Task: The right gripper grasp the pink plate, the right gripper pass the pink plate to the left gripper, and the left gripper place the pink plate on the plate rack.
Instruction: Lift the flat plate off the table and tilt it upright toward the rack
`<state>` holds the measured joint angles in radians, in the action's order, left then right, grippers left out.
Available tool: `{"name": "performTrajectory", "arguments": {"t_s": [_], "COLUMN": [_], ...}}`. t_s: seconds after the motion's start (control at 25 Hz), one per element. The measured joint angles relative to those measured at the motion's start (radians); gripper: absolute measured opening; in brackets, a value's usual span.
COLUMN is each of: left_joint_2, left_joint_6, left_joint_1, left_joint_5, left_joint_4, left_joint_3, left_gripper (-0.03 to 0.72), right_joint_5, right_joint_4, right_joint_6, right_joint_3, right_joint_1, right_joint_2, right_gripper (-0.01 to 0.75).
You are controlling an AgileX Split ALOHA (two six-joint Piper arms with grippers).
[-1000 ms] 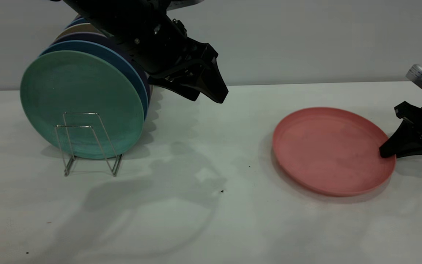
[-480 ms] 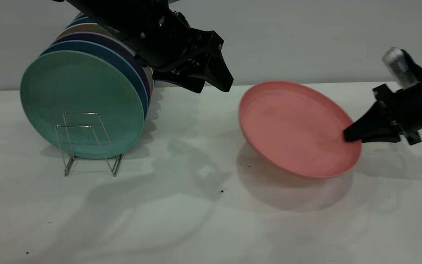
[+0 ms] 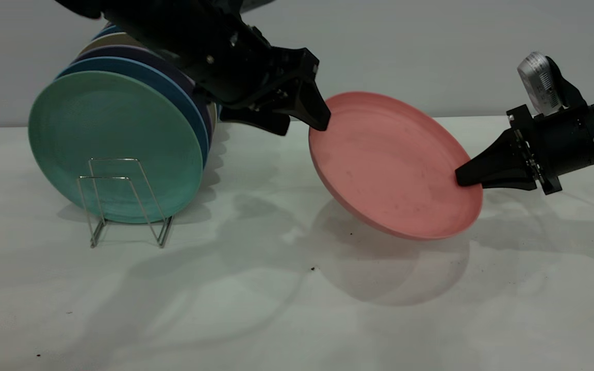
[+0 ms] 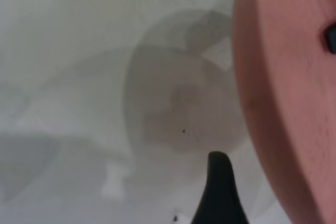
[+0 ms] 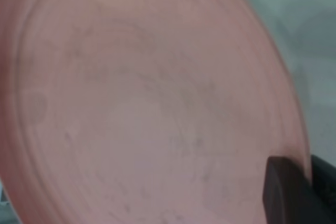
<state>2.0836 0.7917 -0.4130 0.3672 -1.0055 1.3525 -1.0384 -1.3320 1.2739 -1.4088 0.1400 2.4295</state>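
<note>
The pink plate (image 3: 390,165) hangs above the table, tilted with its hollow face toward the exterior camera. My right gripper (image 3: 459,178) is shut on its right rim; in the right wrist view the rim sits between the two fingers of the gripper (image 5: 303,187), and the plate (image 5: 147,103) fills the frame. My left gripper (image 3: 302,123) is open at the plate's upper left rim, one fingertip (image 3: 322,123) right at the edge. In the left wrist view one finger (image 4: 218,192) shows beside the plate's edge (image 4: 294,103); the other is out of view. The wire plate rack (image 3: 121,201) stands at the left.
A teal-green plate (image 3: 114,144) leans upright in the rack, with blue plates (image 3: 173,87) and others stacked behind it. The rack's two front loops stand bare. The white table (image 3: 276,309) carries a few dark specks.
My right gripper has lifted the pink plate off the table, carried it left and tilted it up. My left gripper has shifted slightly right, and the plate's rim now reaches its fingers.
</note>
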Motion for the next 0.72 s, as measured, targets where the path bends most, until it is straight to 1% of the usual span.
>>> {"name": "performTrajectory", "arguments": {"t_s": [0.16,0.24,0.32,0.44,0.52,0.68,0.72], "left_joint_2": [0.045,0.059,0.067,0.07,0.07,0.07,0.07], "left_joint_6": [0.0,0.002,0.014,0.025,0.028,0.049,0.059], "left_joint_1": [0.0,-0.001,-0.001,-0.001,-0.001,0.001,0.001], "left_joint_5": [-0.014,-0.018,-0.023,-0.023,-0.023,-0.034,-0.046], "left_joint_4": [-0.095,-0.133,-0.168,-0.196,-0.208,-0.209,-0.209], "left_joint_3": [0.0,0.0,0.0,0.0,0.001,0.001,0.001], "left_gripper": [0.586,0.567,0.531,0.425,0.336,0.128,0.092], "right_joint_5": [-0.003,-0.003,-0.003,-0.004,-0.004,-0.005,-0.009], "right_joint_4": [-0.009,-0.009,-0.009,-0.009,-0.009,-0.009,-0.009], "right_joint_6": [0.027,0.03,0.03,0.031,0.033,0.034,0.036], "right_joint_3": [0.0,0.0,0.0,0.0,0.0,0.0,0.0], "right_joint_1": [-0.001,-0.001,-0.001,-0.001,-0.005,-0.021,-0.024], "right_joint_2": [0.0,0.0,0.0,0.0,0.0,0.0,0.0], "right_gripper": [0.015,0.015,0.015,0.015,0.015,0.021,0.03]}}
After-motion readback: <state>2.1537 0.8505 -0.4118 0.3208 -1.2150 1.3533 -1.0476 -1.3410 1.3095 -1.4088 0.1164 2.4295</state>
